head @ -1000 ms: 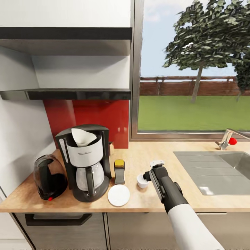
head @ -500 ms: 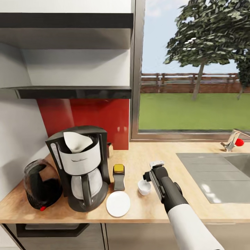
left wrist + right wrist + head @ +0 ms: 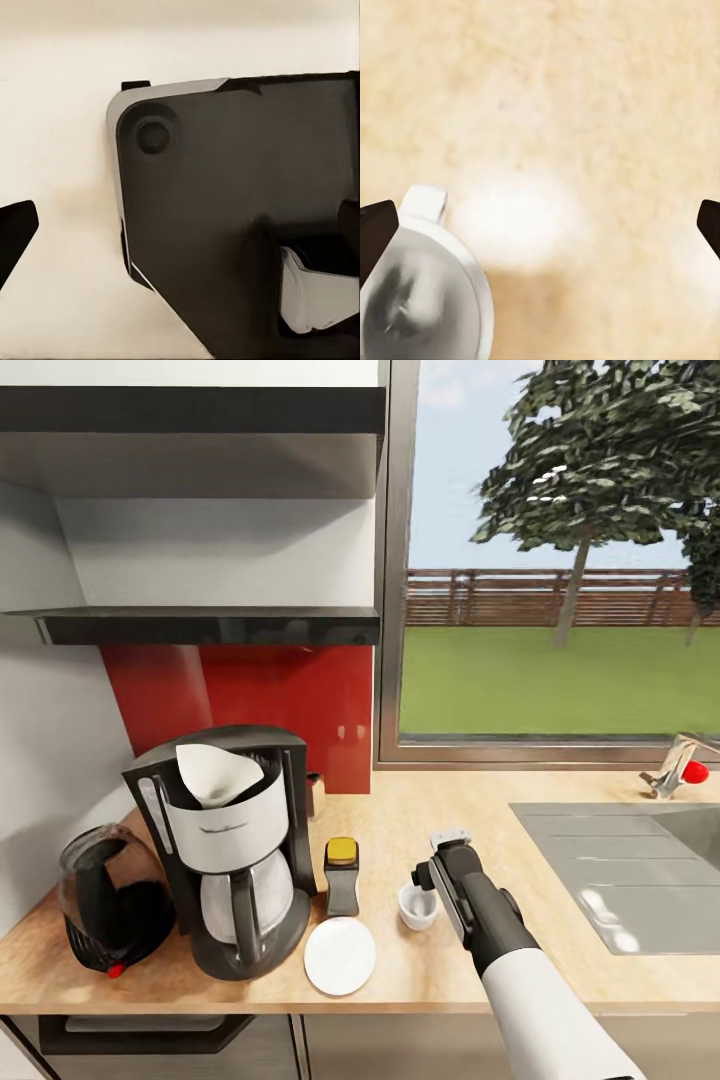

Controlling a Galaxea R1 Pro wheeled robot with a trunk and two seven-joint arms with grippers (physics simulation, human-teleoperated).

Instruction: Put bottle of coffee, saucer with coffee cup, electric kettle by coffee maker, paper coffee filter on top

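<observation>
On the kitchen countertop [image 3: 470, 805] stands the coffee maker [image 3: 228, 860] with the paper coffee filter [image 3: 214, 772] in its top. The electric kettle [image 3: 104, 910] sits at its left. On its right stands the bottle of coffee [image 3: 342, 877] with a yellow lid, and the saucer [image 3: 340, 956] lies bare in front of that. The coffee cup [image 3: 417, 907] [image 3: 424, 307] rests on the counter right of the saucer. My right gripper [image 3: 432, 876] [image 3: 540, 225] hangs open just over the counter beside the cup, holding nothing. My left gripper [image 3: 180, 229] is open over the robot's dark body.
The lower black kitchen shelf [image 3: 210, 626] juts out above the coffee maker, with a second one higher up. A steel sink [image 3: 620, 870] and a tap with a red knob [image 3: 682, 771] lie at the right. A window runs along the back.
The whole head view has shifted, so the counter things sit lower in the picture. My right gripper stays open by the cup, which has not moved on the counter.
</observation>
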